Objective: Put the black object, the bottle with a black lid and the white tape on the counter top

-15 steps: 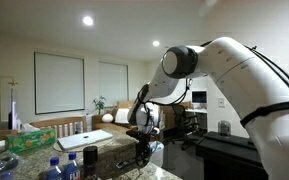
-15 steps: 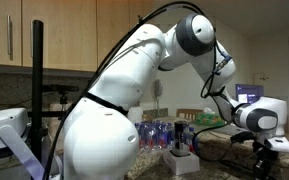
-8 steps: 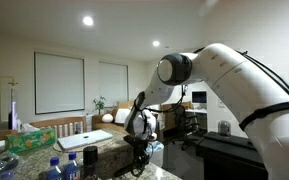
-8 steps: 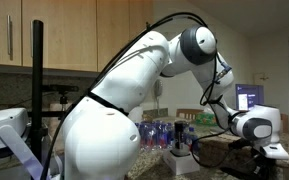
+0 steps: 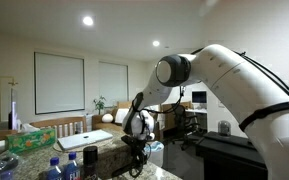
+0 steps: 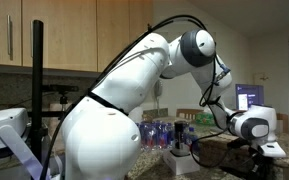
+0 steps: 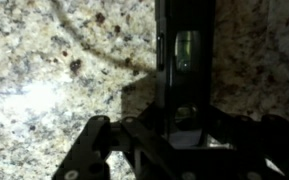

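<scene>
Since a second ago the white arm (image 5: 229, 75) has swung lower and its elbow has shifted left; over the last half second it has barely moved.

In an exterior view, reading left to right: a green patterned box (image 5: 32, 138) sits at the far left, with clear blue-capped bottles (image 5: 56, 168) in front of it at the bottom edge. Behind them lies a flat silver laptop (image 5: 84, 140). Near the centre, the end effector (image 5: 135, 155) hangs low over the counter, pointing downward, and the thick white arm curves up and away to the right edge.

In the exterior view from the opposite side, the robot's bulky white body fills the middle. Just right of it, a pack of bottles (image 6: 162, 133) stands on the counter. Further right, the wrist hangs low near a lit monitor (image 6: 249, 97).

The wrist view looks straight down on the counter (image 7: 44, 60), a speckled granite slab with a bright glare patch at the left. At centre right, the black object (image 7: 184, 70) lies on the stone as a dark oblong bar, running from the top edge down to the end effector. Its lower end sits between the two dark fingers (image 7: 99, 140), which spread wide across the bottom. The view is too dark to tell whether the fingers press on the block or stand free of it.
</scene>
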Controlling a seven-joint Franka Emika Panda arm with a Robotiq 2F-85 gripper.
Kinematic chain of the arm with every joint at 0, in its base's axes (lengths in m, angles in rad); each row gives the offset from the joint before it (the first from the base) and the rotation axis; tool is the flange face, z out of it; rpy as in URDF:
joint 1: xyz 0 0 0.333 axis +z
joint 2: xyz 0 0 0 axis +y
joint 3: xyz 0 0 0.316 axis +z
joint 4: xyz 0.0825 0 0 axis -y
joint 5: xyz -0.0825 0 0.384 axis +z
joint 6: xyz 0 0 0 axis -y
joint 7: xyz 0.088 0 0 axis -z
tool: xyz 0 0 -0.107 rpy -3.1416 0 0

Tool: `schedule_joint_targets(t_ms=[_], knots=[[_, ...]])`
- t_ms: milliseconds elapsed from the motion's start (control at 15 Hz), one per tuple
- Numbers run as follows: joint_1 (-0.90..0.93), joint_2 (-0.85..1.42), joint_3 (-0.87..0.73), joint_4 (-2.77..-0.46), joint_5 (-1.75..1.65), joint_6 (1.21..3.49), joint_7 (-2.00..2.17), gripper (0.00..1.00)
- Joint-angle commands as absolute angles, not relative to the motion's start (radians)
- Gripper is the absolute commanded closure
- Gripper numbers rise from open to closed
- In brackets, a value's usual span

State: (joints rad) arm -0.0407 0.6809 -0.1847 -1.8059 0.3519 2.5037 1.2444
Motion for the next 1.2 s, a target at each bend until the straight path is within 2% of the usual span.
schedule_joint_targets(t_ms=[0,267,800,1133], knots=[[-0.035,0.690,-0.179,-1.797,0.333,2.520,1.277,0.27],[-0.037,0.669,-0.178,-1.820,0.337,2.525,1.269,0.01],[-0.019,0.615,-0.181,-1.880,0.337,2.598,1.267,0.00],[0.032,0.455,-0.203,-2.039,0.316,2.730,1.279,0.00]])
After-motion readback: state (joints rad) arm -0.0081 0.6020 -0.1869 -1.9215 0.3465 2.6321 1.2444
